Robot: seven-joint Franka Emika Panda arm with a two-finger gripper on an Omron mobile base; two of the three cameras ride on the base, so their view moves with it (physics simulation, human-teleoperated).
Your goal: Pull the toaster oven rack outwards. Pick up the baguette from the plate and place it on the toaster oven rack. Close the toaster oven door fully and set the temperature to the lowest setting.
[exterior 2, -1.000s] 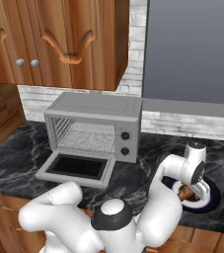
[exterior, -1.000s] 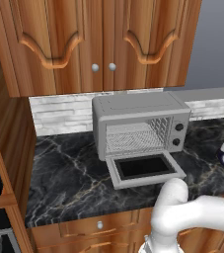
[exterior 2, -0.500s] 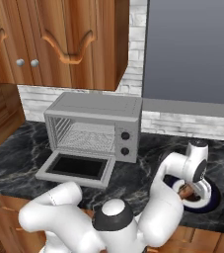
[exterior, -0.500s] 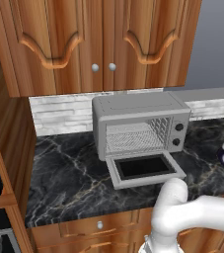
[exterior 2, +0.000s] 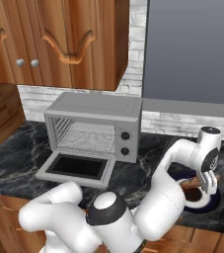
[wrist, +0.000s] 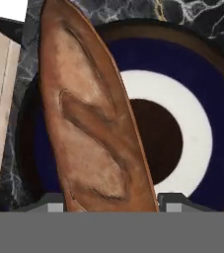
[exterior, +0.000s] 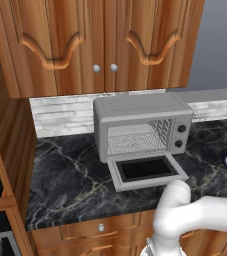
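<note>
Tool [exterior 2: 211,184] rose with baguette [wrist: 91,123] since a second ago, jaws now part-open against its sides, low over plate [wrist: 202,94] | grasp looks made, lift under way | oven [exterior: 142,125] door [exterior: 147,170] down, rack [exterior: 133,140] bare inside | plate on tabletop [exterior: 70,175], baguette held above it
</note>
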